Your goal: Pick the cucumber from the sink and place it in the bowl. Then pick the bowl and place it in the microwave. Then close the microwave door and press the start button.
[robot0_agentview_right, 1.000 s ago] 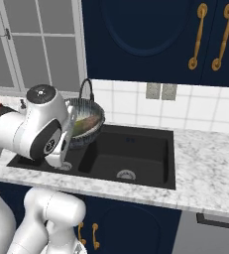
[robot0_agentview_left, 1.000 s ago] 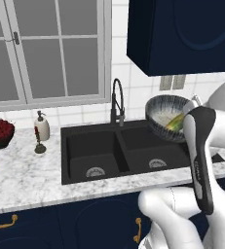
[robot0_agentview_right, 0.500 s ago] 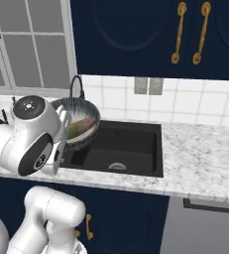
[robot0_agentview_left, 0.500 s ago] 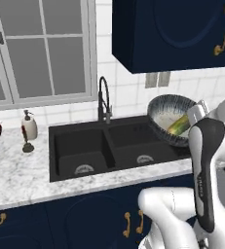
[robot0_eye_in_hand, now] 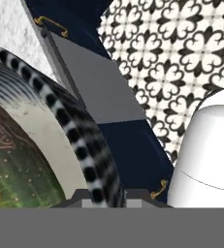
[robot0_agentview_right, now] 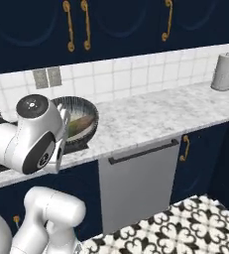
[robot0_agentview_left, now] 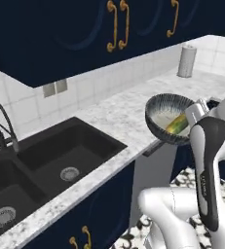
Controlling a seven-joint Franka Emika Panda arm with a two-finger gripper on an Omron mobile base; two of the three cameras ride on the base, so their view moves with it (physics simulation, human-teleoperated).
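With the base turned right in front of the black double-basin sink [robot0_agentview_left: 50,170], the gripper [robot0_eye_in_hand: 101,193], nearly closed on the rim, carries the grey-blue streaked bowl [robot0_agentview_left: 170,118] holding the yellowish-green cucumber [robot0_agentview_left: 178,125] towards the microwave.

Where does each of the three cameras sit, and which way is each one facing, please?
Left base view: behind the arm, left; looks down over the sink, counter and the carried bowl holding the cucumber; arm at lower right.
Right base view: behind, right; faces the same counter and bowl; arm at lower left.
Hand view: on the hand, looking along the gripper clamped on the bowl's rim, floor below.
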